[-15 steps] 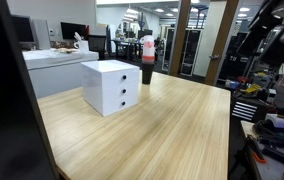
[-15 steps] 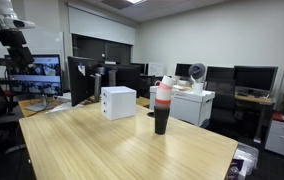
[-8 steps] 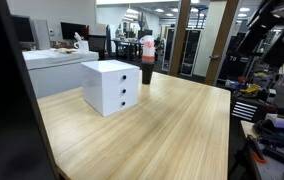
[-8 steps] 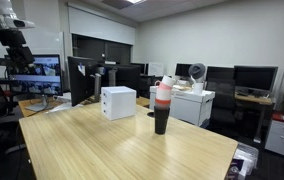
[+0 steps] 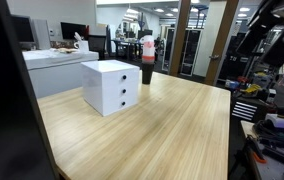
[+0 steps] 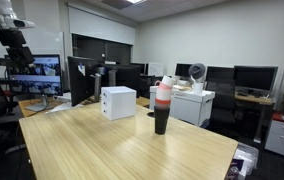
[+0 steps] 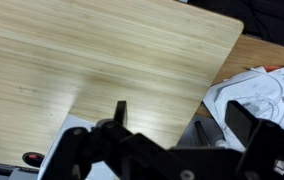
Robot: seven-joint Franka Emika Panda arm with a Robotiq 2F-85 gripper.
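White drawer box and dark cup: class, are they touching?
Apart. An exterior view shows a strip of bare table between the white drawer box and the dark cup.

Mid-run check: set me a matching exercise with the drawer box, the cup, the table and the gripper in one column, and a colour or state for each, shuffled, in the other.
Things:
1 drawer box
2 cup
3 table
4 gripper

Colour or state:
A light wood grain
B open, holding nothing
C white, three dark knobs
D black, upright, with a red and white thing sticking out of the top

Pairs: 1-C; 2-D; 3-A; 4-B
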